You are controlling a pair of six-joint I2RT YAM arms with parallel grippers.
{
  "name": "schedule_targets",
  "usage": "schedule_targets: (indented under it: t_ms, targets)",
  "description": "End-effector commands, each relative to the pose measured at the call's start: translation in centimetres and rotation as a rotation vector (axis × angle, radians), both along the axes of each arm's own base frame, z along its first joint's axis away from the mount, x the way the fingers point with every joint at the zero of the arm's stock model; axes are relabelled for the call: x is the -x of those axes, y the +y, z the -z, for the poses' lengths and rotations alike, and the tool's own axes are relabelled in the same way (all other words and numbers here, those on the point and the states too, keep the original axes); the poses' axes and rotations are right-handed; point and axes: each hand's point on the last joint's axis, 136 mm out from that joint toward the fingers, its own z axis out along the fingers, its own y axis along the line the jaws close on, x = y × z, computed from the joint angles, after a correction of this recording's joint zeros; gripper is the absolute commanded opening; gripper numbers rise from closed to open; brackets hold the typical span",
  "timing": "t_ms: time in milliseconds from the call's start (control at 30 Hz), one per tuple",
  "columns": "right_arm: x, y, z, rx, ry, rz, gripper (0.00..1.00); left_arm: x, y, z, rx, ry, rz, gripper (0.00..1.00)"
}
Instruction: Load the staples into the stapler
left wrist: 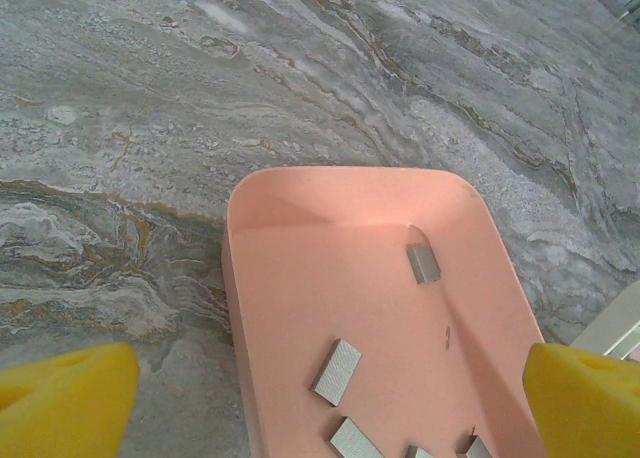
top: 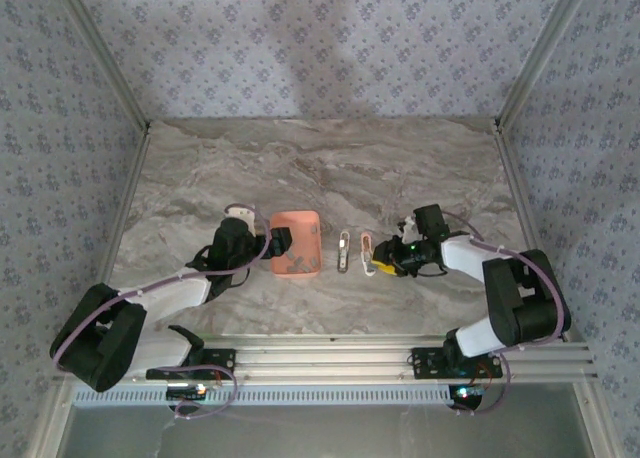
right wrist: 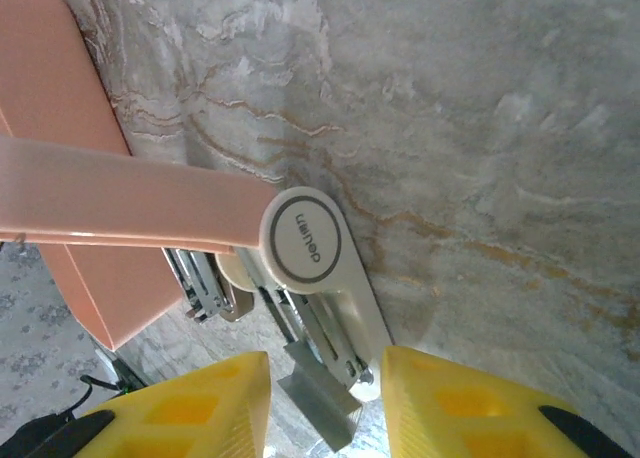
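Several staples (left wrist: 338, 370) lie as short grey strips in the salmon tray (left wrist: 300, 278), also seen in the top view (top: 295, 243). My left gripper (left wrist: 330, 408) hangs over the tray's left edge, open wide, with nothing between its yellow fingertips (left wrist: 60, 398). The stapler (right wrist: 305, 243) lies hinged open just right of the tray (top: 366, 253), its metal channel facing up. My right gripper (right wrist: 325, 408) straddles the stapler's near end, open. One grey strip of staples (right wrist: 320, 403) rests at the channel's end between the fingers, touching neither.
The marble table (top: 330, 168) stretches free behind the tray and stapler. Patterned walls close in the back and sides. A metal rail (top: 400, 358) runs along the near edge, by the arm bases.
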Motion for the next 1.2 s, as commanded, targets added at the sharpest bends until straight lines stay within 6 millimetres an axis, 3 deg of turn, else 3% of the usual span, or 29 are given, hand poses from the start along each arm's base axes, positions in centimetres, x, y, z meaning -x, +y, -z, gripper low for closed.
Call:
schedule_targets:
  t_ms: [0, 400, 800, 1033, 1167]
  targets:
    - [0.5, 0.3, 0.5, -0.028, 0.041, 0.014, 0.31, -0.3, -0.6, -1.6, 0.015, -0.047, 0.024, 0.98]
    - [0.3, -0.1, -0.1, -0.04, 0.022, 0.044, 0.18, -0.2, -0.5, -1.4, 0.008, -0.042, 0.023, 0.98]
    - [0.2, -0.6, -0.8, -0.039, -0.009, 0.063, 0.11, -0.2, -0.6, -1.2, 0.005, -0.04, 0.026, 0.98]
    - [0.8, -0.6, 0.1, -0.021, 0.037, 0.064, 0.31, -0.2, -0.6, -1.1, 0.005, -0.038, 0.025, 0.98]
    - [0.7, -0.4, 0.5, -0.024, 0.047, 0.064, 0.31, -0.2, -0.6, -1.1, 0.005, -0.038, 0.027, 0.98]
